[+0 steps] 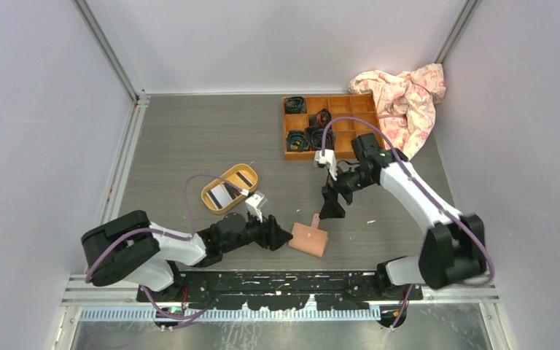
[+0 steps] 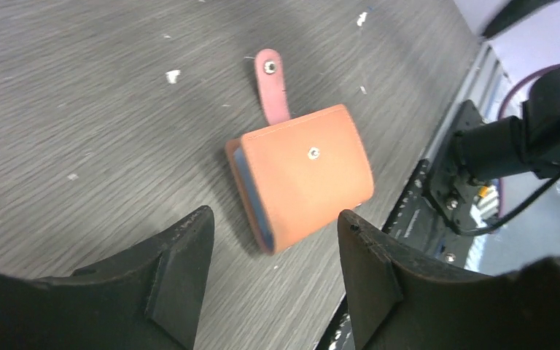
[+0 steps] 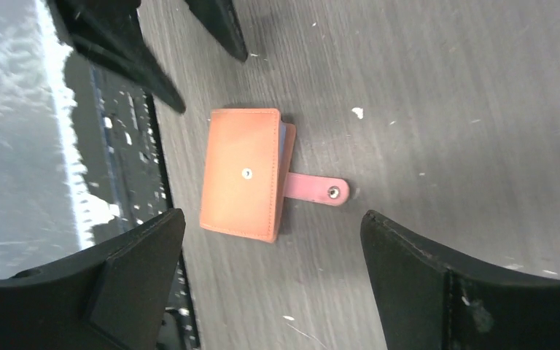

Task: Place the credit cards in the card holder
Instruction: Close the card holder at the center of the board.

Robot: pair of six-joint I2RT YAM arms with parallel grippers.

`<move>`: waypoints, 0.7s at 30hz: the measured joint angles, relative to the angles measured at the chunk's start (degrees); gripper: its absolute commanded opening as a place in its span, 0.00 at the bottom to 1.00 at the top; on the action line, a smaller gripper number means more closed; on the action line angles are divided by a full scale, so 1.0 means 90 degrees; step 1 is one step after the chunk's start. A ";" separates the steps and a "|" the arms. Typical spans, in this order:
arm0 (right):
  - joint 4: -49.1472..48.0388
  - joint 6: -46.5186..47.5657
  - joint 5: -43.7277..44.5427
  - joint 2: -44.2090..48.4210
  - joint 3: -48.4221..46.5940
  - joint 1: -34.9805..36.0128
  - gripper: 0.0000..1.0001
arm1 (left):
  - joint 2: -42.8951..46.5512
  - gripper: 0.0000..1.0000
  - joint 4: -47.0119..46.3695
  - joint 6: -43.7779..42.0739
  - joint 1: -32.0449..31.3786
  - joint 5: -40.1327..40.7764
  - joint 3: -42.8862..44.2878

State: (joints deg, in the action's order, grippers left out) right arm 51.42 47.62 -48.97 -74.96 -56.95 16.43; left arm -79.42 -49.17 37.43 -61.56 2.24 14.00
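Note:
The salmon-pink card holder (image 1: pixel 309 238) lies folded on the table near the front edge, its snap tab unfastened and pointing away. It also shows in the left wrist view (image 2: pixel 302 175) and the right wrist view (image 3: pixel 242 173). My left gripper (image 1: pixel 286 237) is open and empty, just left of the holder (image 2: pixel 273 226). My right gripper (image 1: pixel 332 206) is open and empty, hanging above and behind the holder (image 3: pixel 273 240). White and black-striped credit cards (image 1: pixel 227 191) lie in the yellow oval tray (image 1: pixel 211 203).
An orange-brown wooden compartment box (image 1: pixel 364 106) with dark coiled items stands at the back right. A pink patterned cloth (image 1: pixel 408 98) lies beside it. The black base rail (image 1: pixel 277 281) runs along the table's front edge, close to the holder.

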 measured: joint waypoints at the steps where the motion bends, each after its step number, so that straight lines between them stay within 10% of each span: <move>1: 0.0114 -0.0068 -0.0095 -0.0308 -0.0102 -0.0053 0.86 | -0.0197 0.63 -0.0063 0.0080 0.0107 -0.0257 0.0112; 8: 0.0466 -0.1056 0.0335 -0.2827 -0.1134 -0.0102 0.79 | -0.1059 0.56 -0.0661 0.0481 0.0413 -0.1413 0.0384; 21: 0.0852 -0.1338 0.0772 -0.3900 -0.1535 -0.0129 0.47 | -0.2188 0.41 -0.0724 0.0838 0.0772 -0.2293 0.0937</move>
State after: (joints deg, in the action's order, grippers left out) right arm 59.09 35.57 -42.02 -110.06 -70.76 15.27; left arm -99.11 -55.68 44.97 -54.61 -18.39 22.44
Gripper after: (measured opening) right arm 0.542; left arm 0.429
